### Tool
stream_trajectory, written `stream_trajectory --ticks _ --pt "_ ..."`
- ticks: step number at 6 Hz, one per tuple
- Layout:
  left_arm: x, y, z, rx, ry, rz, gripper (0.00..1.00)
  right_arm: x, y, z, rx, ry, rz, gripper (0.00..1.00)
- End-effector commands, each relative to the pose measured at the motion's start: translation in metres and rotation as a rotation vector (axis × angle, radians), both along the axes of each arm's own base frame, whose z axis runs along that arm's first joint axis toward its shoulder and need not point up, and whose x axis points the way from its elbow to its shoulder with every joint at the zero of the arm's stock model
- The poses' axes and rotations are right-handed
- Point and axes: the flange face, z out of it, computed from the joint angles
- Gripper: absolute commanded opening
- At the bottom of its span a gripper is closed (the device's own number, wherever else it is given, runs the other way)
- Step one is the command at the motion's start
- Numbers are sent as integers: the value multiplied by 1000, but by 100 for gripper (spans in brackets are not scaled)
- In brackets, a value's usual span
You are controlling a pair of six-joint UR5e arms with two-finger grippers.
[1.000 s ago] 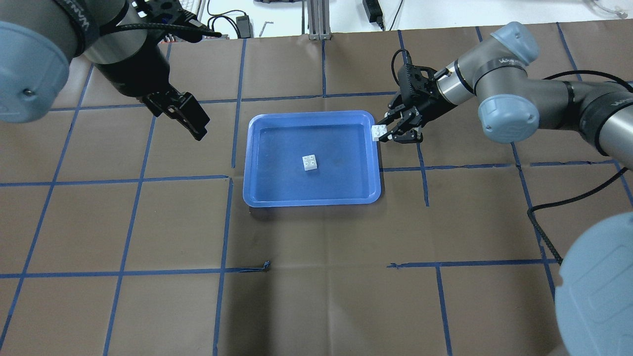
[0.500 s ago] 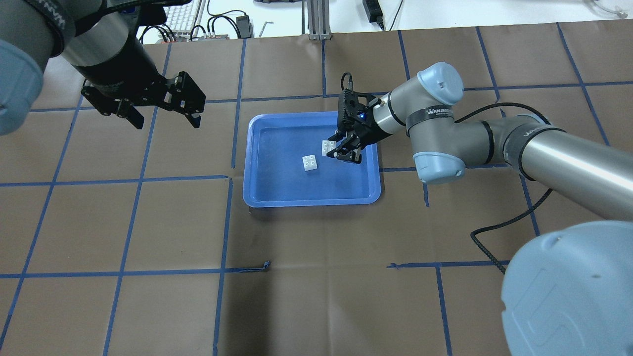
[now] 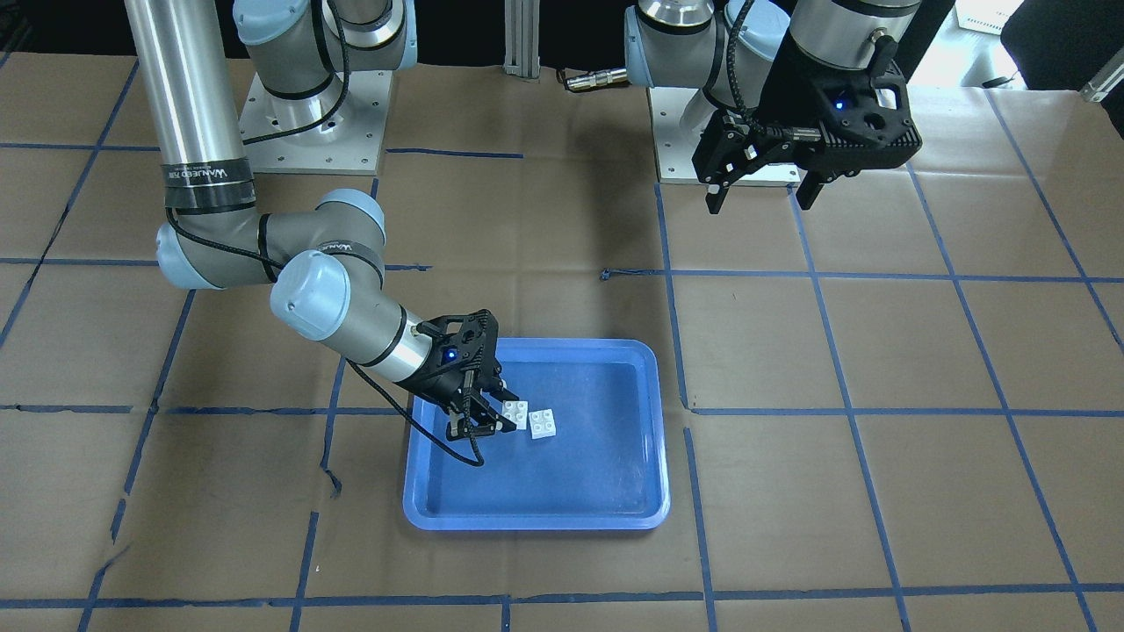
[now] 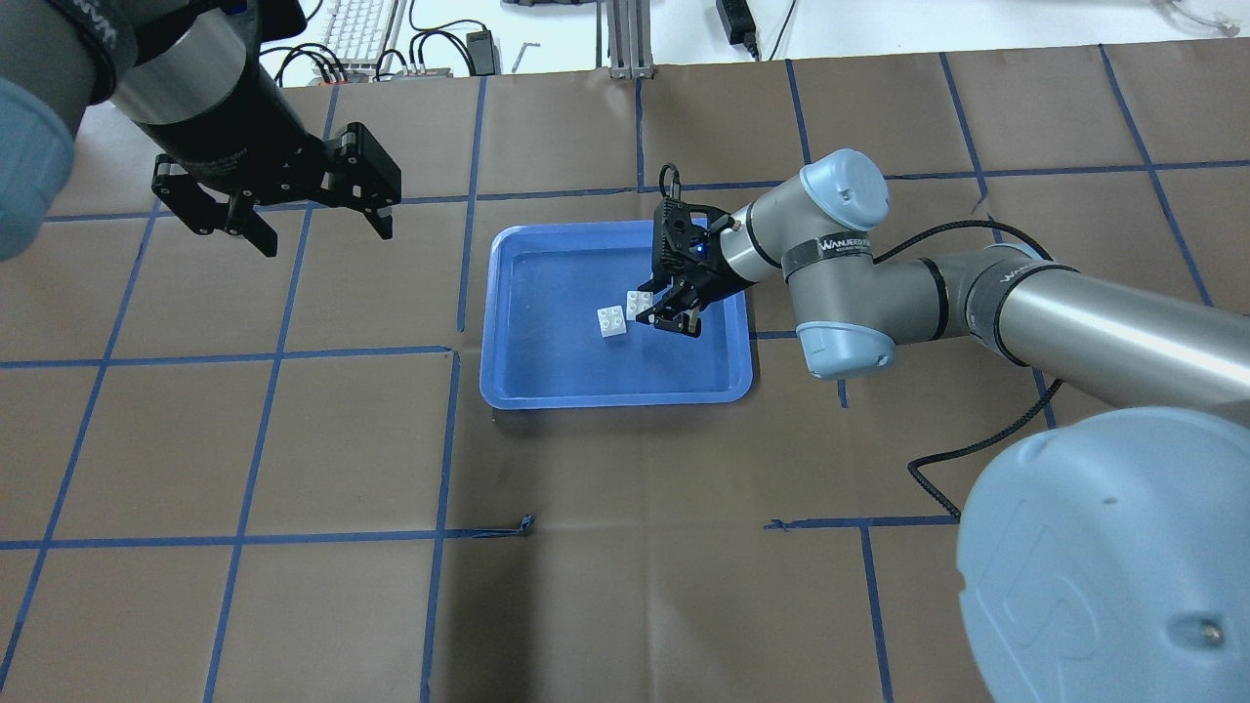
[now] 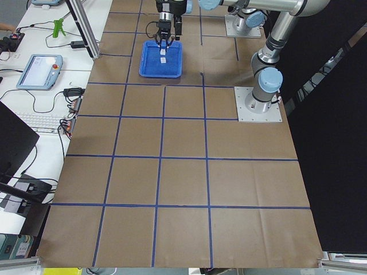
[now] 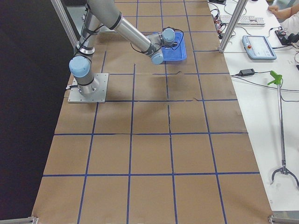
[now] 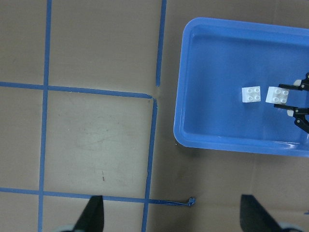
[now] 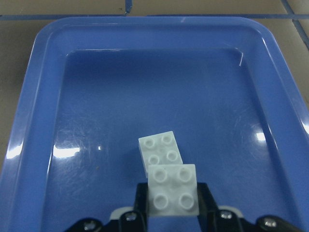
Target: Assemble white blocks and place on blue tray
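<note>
Since half a second ago, the right gripper (image 4: 665, 319) has carried its white block (image 4: 640, 302) further across the blue tray (image 4: 586, 376). It now hangs just beside the second white block (image 4: 612, 321), which lies studs up on the tray floor near the middle. The fingers are clamped on two opposite sides of the held block, whose studs also face up. From the left wrist camera a thin gap shows between the two blocks. From the right wrist camera the held block overlaps the near corner of the other. Whether it touches the tray floor I cannot tell.

The left gripper (image 4: 324, 237) hangs well apart from the tray over the brown paper table (image 4: 293, 439), its fingers spread wide and holding nothing. Blue tape lines (image 4: 444, 439) mark the paper in squares. A keyboard (image 4: 363, 18) and cables lie beyond the far edge.

A dark band on the right arm's forearm carries pale lettering, too small to read surely. In the exterior right view the arm's elbow covers part of the tray and the blocks cannot be made out. In the left wrist view only the right gripper's fingertips show, cut off at the edge.
</note>
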Motion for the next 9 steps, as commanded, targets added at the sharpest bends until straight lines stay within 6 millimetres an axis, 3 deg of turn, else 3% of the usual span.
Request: stream_trajectory --ticks 1,2,9 --pt "0 0 0 -3 1 3 99 -2 -1 -6 -2 25 -5 25" --pt "0 0 0 -1 1 4 99 -2 -1 -16 14 26 -6 25" --pt "0 0 0 -1 1 6 99 3 -4 -28 24 11 -6 25"
